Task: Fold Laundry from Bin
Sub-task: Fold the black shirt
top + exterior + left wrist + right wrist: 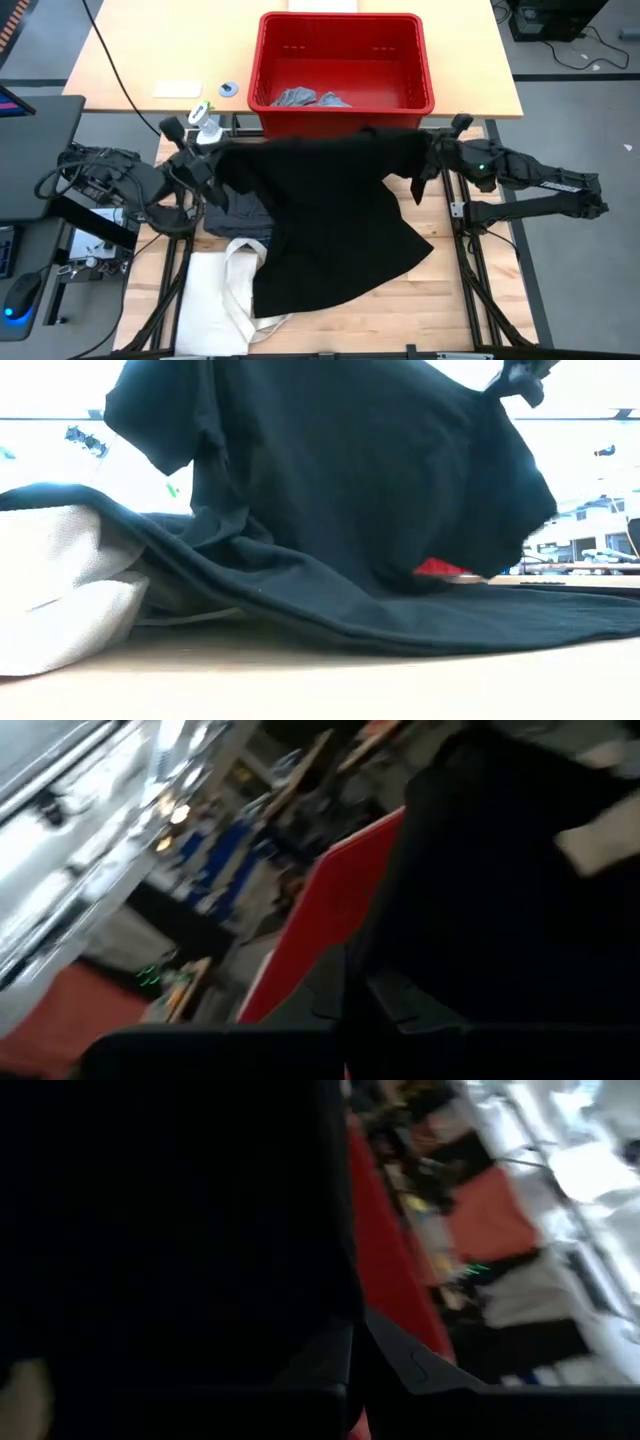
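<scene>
Worktop (470, 300): pale wood slats in a black frame; a second, lighter surface behind it carries the bin.
Bin (342, 62): red tub, the landmark here, at the far middle; slotted upper walls.
Laundry in bin: light grey pieces (300, 98) bunched on the bin floor by its near wall.
Black garment (335, 215): large, stretched along the bin's near wall, upper edge lifted, lower part draped on the worktop toward the near edge.
Left hand (207, 172): at the bin's near-left corner, fingers pressed together, pinching the black garment's left end.
Right hand (432, 160): at the bin's near-right corner, fingers pressed together, pinching the garment's right end.
Dark grey piece (240, 215): flat on the worktop, near-left of the bin, partly under the black garment.
Tote bag (215, 300): cream canvas, farther from the bin, near edge, handles looped.
Spray bottle (205, 122): just left of the bin's near-left corner.
</scene>
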Controlling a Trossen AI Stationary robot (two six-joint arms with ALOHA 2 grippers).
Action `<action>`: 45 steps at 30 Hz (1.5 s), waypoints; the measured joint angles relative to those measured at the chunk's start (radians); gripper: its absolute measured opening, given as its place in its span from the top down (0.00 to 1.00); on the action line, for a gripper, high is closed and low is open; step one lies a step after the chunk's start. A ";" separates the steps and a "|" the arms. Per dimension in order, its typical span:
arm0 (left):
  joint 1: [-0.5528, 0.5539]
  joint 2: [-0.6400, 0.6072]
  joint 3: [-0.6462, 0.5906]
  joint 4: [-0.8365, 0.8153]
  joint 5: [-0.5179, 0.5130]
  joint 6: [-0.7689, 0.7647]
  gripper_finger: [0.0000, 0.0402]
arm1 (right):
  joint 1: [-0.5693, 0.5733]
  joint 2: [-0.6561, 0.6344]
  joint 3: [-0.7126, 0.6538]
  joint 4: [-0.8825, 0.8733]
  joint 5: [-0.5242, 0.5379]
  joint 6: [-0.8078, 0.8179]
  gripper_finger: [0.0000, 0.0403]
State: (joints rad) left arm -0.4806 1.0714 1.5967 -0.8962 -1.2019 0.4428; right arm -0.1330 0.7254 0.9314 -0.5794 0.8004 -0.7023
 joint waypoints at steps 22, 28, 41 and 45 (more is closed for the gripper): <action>0.035 0.007 0.000 -0.116 0.161 -0.025 0.97 | 0.034 -0.015 0.001 0.068 -0.057 -0.133 0.96; 0.027 0.010 -0.001 -0.117 0.044 -0.005 0.97 | 0.029 -0.015 0.000 0.032 0.058 -0.070 0.96; 0.085 0.043 0.001 -0.096 -0.021 -0.036 0.97 | 0.064 0.006 0.000 0.058 -0.046 0.022 0.96; 0.038 0.042 0.013 -0.104 0.396 -0.093 0.97 | 0.097 0.000 0.000 -0.060 -0.429 0.073 0.96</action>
State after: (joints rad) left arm -0.4431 1.1130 1.6100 -0.9997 -0.8061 0.3499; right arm -0.0364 0.7254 0.9314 -0.6399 0.3714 -0.6292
